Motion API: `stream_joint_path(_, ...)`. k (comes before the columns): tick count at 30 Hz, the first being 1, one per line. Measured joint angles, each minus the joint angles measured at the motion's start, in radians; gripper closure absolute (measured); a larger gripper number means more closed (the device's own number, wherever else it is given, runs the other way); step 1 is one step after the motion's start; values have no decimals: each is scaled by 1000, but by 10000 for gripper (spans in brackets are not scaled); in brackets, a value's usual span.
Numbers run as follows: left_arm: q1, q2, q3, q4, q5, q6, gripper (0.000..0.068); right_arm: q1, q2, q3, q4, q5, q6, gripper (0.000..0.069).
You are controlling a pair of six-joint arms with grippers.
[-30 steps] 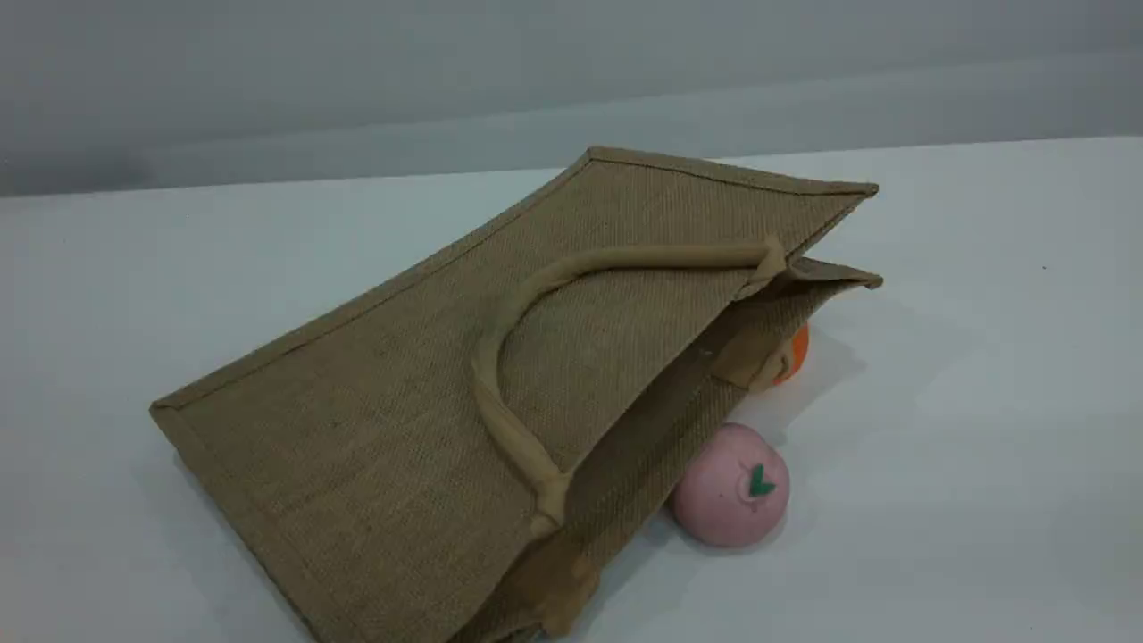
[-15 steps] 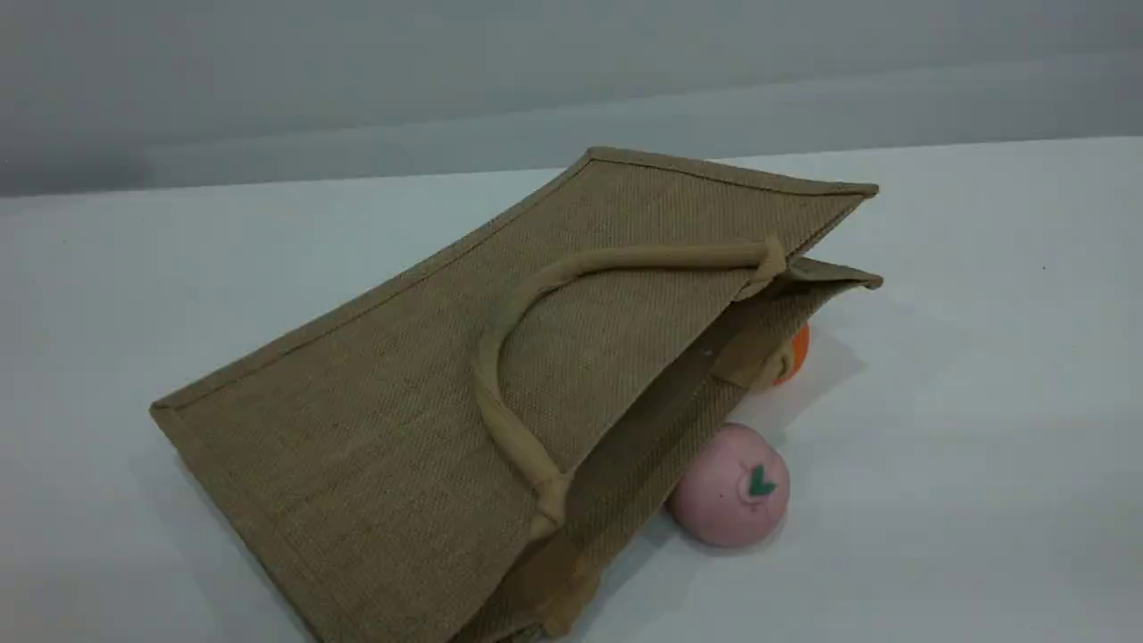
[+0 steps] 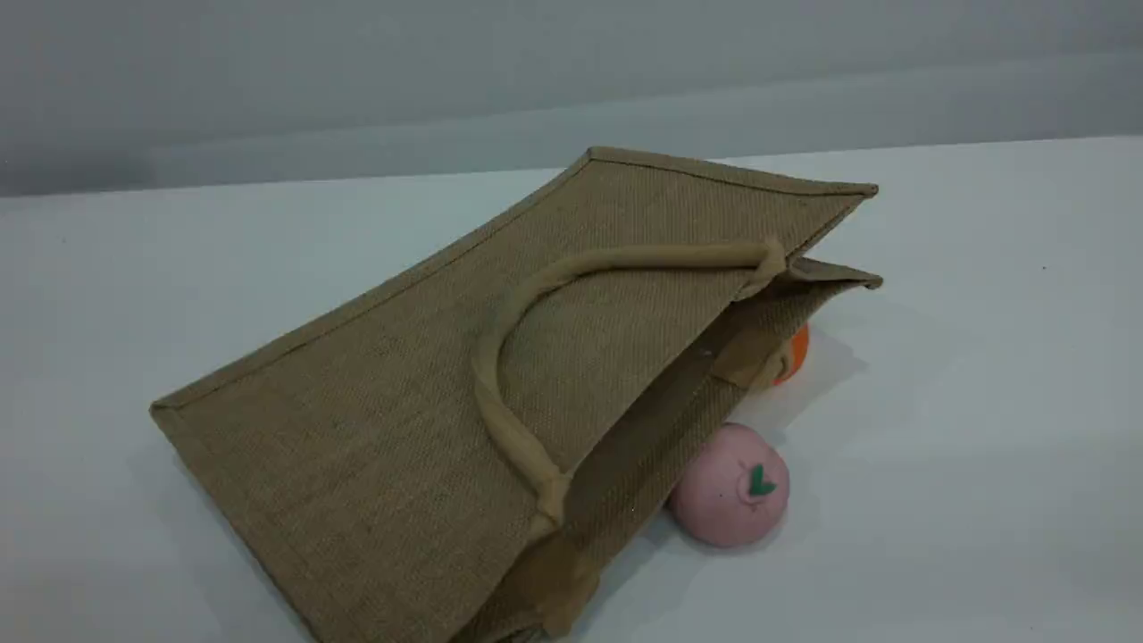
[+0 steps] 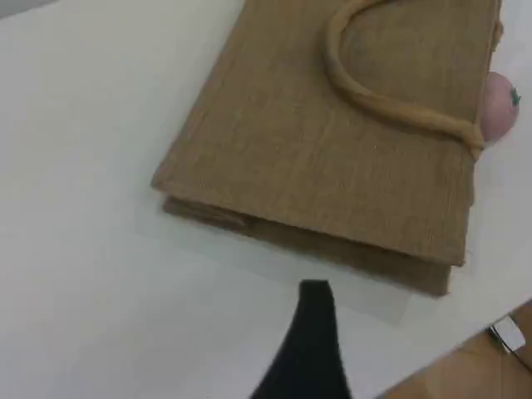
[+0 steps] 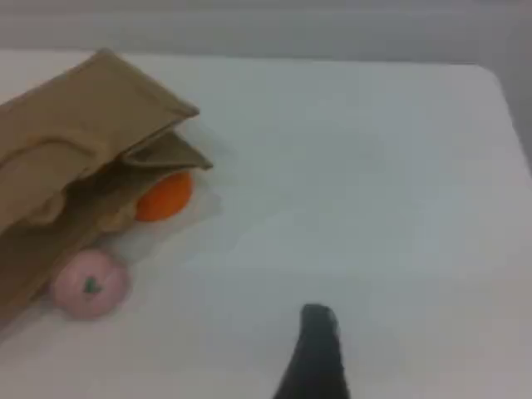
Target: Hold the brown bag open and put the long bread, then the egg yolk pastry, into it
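Observation:
The brown bag lies on its side on the white table, its mouth facing right and standing slightly apart. One beige loop handle rests flat on its upper face. In the left wrist view the bag fills the upper middle, and my left gripper hovers above bare table short of the bag's near side edge. In the right wrist view the bag's mouth is at the far left, with my right gripper well to its right over bare table. Each wrist view shows one dark fingertip with nothing on it. The long bread and egg yolk pastry are out of view.
A pink ball with a green leaf mark sits against the bag's mouth edge. An orange fruit peeks out from under the mouth's far corner. The table edge runs close behind my left gripper. White table spreads to the right of the bag.

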Motion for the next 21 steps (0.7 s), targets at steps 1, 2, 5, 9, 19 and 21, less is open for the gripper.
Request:
stream_joint_path(1, 0, -8, 0, 0, 0, 0, 93, -8, 0, 0, 0, 0, 0, 160)
stream_joint_path(2, 1, -18, 0, 0, 0, -1, 93, -10, 1, 0, 0, 0, 0, 160)
stream_joint_path(5, 43, -38, -1, -1, 0, 0, 93, -10, 1, 0, 0, 0, 0, 160)
stream_joint_path(9, 187, -75, -1, 0, 0, -1, 93, -10, 2, 0, 0, 0, 0, 160)
stream_joint_path(19, 332, -89, -1, 0, 1, -2, 93, -7, 2, 0, 0, -2, 0, 160)
stream_joint_path(21, 332, -89, -1, 0, 1, -2, 93, -6, 2, 0, 0, -2, 0, 160)
